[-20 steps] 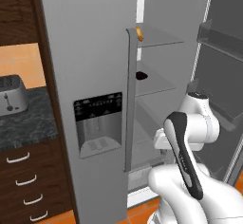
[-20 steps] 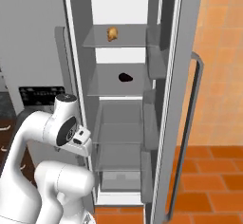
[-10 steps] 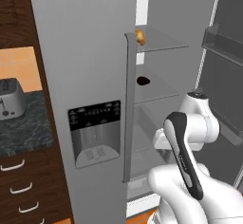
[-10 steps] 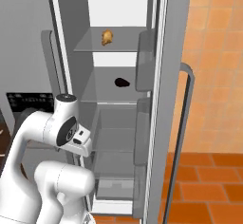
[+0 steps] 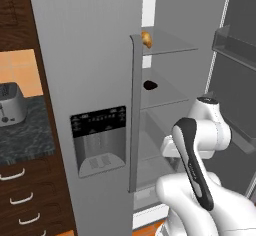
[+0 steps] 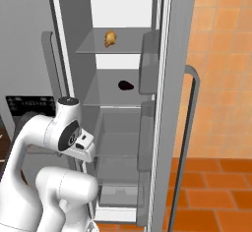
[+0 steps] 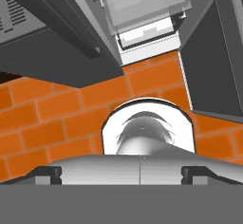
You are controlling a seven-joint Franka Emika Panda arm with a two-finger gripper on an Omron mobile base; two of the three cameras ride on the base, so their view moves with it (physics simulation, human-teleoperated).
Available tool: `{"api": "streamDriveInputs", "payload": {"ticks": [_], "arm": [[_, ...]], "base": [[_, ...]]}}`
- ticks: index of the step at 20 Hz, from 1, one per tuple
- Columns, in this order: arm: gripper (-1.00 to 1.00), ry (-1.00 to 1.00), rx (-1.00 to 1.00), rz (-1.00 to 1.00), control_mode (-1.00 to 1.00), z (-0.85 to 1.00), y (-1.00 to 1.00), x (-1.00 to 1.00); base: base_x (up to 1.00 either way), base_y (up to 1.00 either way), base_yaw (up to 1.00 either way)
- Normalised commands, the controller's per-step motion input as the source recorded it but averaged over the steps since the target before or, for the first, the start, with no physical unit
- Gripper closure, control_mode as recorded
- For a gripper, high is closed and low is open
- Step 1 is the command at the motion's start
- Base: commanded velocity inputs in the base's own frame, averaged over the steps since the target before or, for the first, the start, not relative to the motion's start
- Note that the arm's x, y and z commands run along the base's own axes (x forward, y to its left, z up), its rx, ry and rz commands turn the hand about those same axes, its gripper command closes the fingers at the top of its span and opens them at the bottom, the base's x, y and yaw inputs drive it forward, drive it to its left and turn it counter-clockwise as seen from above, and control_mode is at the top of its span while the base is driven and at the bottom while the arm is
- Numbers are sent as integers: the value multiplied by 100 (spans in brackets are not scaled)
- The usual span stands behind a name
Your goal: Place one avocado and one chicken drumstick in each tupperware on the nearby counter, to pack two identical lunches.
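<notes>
At the far left of the left base view a silver toaster (image 5: 11, 104) stands on the black marbled counter (image 5: 27, 135), over brown drawers with curved handles. No tupperware shows on the stretch of counter in view. Right of it is the shut fridge door (image 5: 87, 90) with its dispenser panel (image 5: 99, 140), and right again the open compartment.

The step in hand looks like approaching the fridge for the first pick, and nothing is packed yet. To do it well, the base should square up to the open compartment, so the arm (image 5: 197, 145), now folded low in front of the shelves, can unfold upward without clipping the door's edge or the glass shelves.

The chicken drumstick (image 6: 110, 38) lies on the upper glass shelf, near its front left. Its long axis seems to run roughly upright in the right base view, but which end is which is too small to tell. The avocado (image 6: 126, 85), a dark lump on the shelf below, has its long axis about level, side to side; its narrow end cannot be told.

The hand camera looks down at orange floor tiles (image 7: 57, 123). The pincer is open and holds nothing.
</notes>
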Motion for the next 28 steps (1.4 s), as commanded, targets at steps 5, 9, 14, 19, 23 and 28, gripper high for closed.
{"api": "streamDriveInputs", "payload": {"ticks": [5,9,14,19,23,28], "arm": [[-100,-1,0,0,-100,0,0,0],[-100,-35,-8,8,-100,46,4,0],[-100,-52,-16,4,-100,58,4,17],[-100,-40,-7,0,-100,64,-8,71],[-100,-30,0,2,-100,29,-30,79],[-100,-16,0,8,-100,4,-32,100]], "base": [[0,0,0],[0,0,0],[0,0,0],[0,0,0],[0,0,0],[0,0,0]]}}
